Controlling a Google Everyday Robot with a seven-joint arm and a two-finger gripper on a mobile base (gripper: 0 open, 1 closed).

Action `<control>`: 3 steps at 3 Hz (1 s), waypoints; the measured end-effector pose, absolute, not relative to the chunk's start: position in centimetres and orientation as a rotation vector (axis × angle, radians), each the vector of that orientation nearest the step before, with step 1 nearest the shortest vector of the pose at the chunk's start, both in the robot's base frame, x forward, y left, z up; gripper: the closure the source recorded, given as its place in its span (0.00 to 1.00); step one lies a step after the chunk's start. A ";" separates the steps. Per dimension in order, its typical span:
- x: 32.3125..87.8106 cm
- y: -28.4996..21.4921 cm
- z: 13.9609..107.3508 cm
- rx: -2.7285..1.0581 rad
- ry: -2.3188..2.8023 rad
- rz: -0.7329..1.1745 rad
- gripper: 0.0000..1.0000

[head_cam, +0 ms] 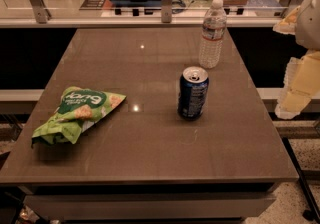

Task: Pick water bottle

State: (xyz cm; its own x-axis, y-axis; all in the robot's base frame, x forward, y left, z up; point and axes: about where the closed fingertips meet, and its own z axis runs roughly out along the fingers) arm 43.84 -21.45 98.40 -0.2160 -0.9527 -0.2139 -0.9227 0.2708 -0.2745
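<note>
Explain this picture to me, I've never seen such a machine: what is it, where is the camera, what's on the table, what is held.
This is the robot's only camera view; it looks down on a brown table from the near edge. The cream-coloured shape at the right edge is the robot's arm with its gripper, hanging beside the table and touching nothing on it. On the table, a clear water bottle stands upright at the far right; a blue soda can stands nearer. A green snack bag lies at the left. Nothing appears to be held yet.
</note>
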 end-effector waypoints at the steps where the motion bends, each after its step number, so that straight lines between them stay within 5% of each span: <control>1: 43.9 -21.5 98.5 -1.705 2.209 -0.126 0.00; 3: 48.3 -23.2 97.5 -1.376 2.184 -0.055 0.00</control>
State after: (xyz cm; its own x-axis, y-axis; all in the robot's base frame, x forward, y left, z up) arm 48.30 -23.18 97.51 -0.3225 -0.8443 -0.4280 -0.8215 0.4743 -0.3166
